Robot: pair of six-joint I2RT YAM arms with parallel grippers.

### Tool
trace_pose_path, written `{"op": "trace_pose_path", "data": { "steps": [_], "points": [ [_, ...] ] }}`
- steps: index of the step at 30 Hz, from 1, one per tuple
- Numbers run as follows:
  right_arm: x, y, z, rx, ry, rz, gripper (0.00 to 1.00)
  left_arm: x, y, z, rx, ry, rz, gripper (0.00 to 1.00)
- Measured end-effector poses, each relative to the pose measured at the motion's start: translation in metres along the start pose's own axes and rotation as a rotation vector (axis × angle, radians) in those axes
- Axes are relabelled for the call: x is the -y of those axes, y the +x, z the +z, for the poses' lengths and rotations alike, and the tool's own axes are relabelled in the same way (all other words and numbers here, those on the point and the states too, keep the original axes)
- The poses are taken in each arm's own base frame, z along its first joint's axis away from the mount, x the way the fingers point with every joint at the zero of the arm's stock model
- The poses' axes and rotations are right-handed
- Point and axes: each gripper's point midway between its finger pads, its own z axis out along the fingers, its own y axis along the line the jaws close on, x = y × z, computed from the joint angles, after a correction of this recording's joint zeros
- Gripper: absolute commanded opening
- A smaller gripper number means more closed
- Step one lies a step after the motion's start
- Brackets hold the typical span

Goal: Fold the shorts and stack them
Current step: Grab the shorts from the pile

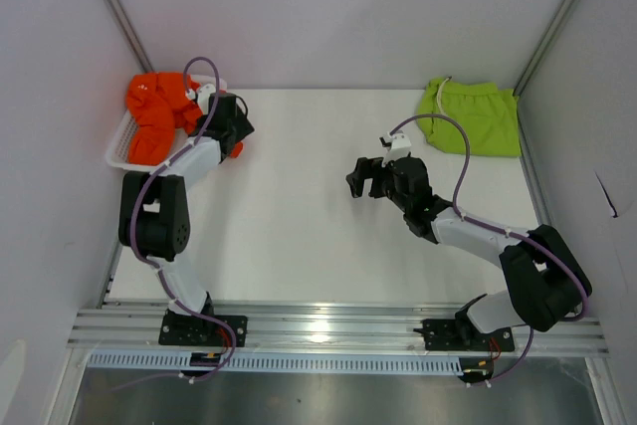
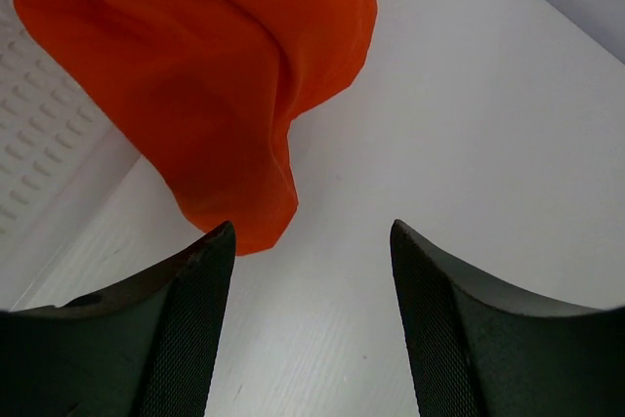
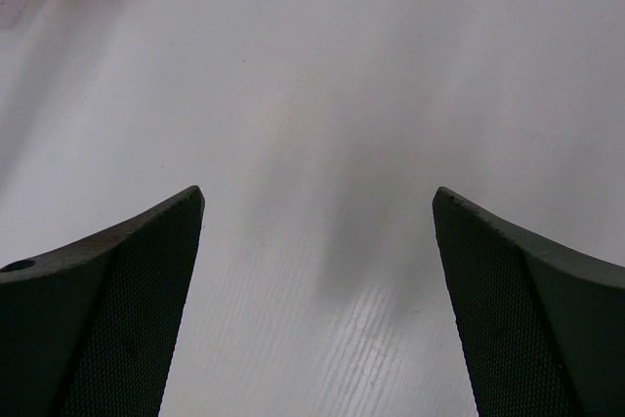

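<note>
likely the pickup step: orange shorts (image 1: 159, 116) spill from the basket (image 1: 117, 151) at far left, left fingers (image 2: 186, 339) open and empty just short of the hanging cloth, so they should next nudge in and close on it; right fingers (image 3: 127, 310) wide apart, empty over the worktop (image 1: 299, 216); green shorts (image 1: 478, 116) lie far right.

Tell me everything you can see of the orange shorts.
The orange shorts are soft, bright orange fabric, unfolded and bunched in a rumpled heap. They lie at the far left of the table, mostly in the white mesh basket, with one fold spilling over its rim toward the table. The left hand is open right at that hanging fold, whose tip ends beside one finger; whether they touch is unclear.
</note>
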Motion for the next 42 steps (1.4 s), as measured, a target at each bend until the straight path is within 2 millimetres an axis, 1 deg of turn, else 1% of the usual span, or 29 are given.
{"op": "trace_pose_path", "data": {
  "steps": [2,4,8,10,11,14,15,16,17,18,19,22,24,26,28,30,31,33,34,35,37,39,40,41,42],
  "points": [
    [0.000,-0.001,0.000,0.010,-0.003,0.001,1.00,-0.003,0.004,0.013,-0.010,-0.027,0.012,0.67],
    [-0.001,-0.002,0.000,0.024,-0.007,0.002,0.99,-0.006,0.009,0.020,-0.017,-0.049,0.019,0.67],
    [0.000,0.002,0.000,0.024,-0.009,0.005,1.00,-0.014,0.012,0.025,-0.015,-0.084,0.031,0.67],
    [0.000,0.002,0.001,0.027,-0.013,0.007,1.00,-0.017,0.010,0.028,-0.012,-0.101,0.032,0.64],
    [-0.001,0.002,0.002,0.029,-0.014,0.008,0.99,-0.017,0.009,0.031,-0.014,-0.110,0.033,0.58],
    [-0.001,0.001,0.003,0.034,-0.017,0.009,0.99,-0.018,0.003,0.044,-0.017,-0.132,0.021,0.49],
    [-0.001,0.001,0.003,0.035,-0.018,0.009,0.99,-0.020,0.002,0.050,-0.021,-0.143,0.015,0.43],
    [-0.001,0.000,0.003,0.037,-0.019,0.009,0.99,-0.022,0.001,0.056,-0.026,-0.153,0.004,0.39],
    [-0.002,0.000,0.003,0.038,-0.020,0.009,1.00,-0.025,0.002,0.060,-0.033,-0.159,0.000,0.26],
    [-0.002,0.000,0.003,0.040,-0.021,0.008,1.00,-0.031,0.003,0.065,-0.042,-0.169,-0.016,0.10],
    [-0.002,-0.001,0.003,0.043,-0.022,0.009,0.99,-0.036,0.005,0.068,-0.053,-0.180,-0.024,0.00],
    [-0.002,-0.003,0.003,0.049,-0.022,0.009,0.99,-0.044,0.009,0.071,-0.086,-0.179,-0.026,0.00],
    [-0.002,-0.003,0.003,0.052,-0.021,0.009,1.00,-0.041,0.008,0.070,-0.091,-0.162,-0.031,0.00],
    [-0.002,-0.003,0.003,0.051,-0.021,0.009,0.99,-0.035,0.007,0.064,-0.101,-0.137,-0.031,0.00],
    [-0.002,-0.003,0.004,0.051,-0.021,0.009,0.99,-0.024,-0.001,0.052,-0.099,-0.101,-0.034,0.00],
    [-0.002,-0.003,0.004,0.050,-0.020,0.009,0.99,-0.006,-0.022,0.032,-0.079,-0.049,-0.042,0.00],
    [-0.002,-0.003,0.004,0.050,-0.020,0.009,1.00,0.004,-0.039,0.021,-0.057,-0.026,-0.049,0.00],
    [-0.002,-0.002,0.004,0.050,-0.020,0.009,0.99,0.029,-0.082,0.001,0.015,0.037,-0.072,0.00],
    [-0.002,-0.002,0.004,0.049,-0.019,0.009,0.99,0.045,-0.113,-0.015,0.068,0.081,-0.088,0.00],
    [-0.002,-0.002,0.004,0.050,-0.020,0.009,0.99,0.055,-0.134,-0.027,0.105,0.110,-0.099,0.00],
    [-0.002,-0.002,0.004,0.049,-0.020,0.009,0.99,0.079,-0.184,-0.061,0.193,0.190,-0.123,0.00],
    [-0.002,-0.002,0.004,0.049,-0.019,0.008,0.99,0.098,-0.225,-0.104,0.274,0.280,-0.134,0.00],
    [-0.002,-0.002,0.004,0.050,-0.019,0.008,1.00,0.104,-0.238,-0.123,0.304,0.316,-0.133,0.00],
    [-0.001,-0.002,0.004,0.049,-0.017,0.008,0.99,0.111,-0.250,-0.154,0.343,0.363,-0.124,0.00],
    [-0.001,-0.002,0.004,0.050,-0.016,0.008,1.00,0.114,-0.258,-0.176,0.373,0.390,-0.118,0.00]
  ]
}}
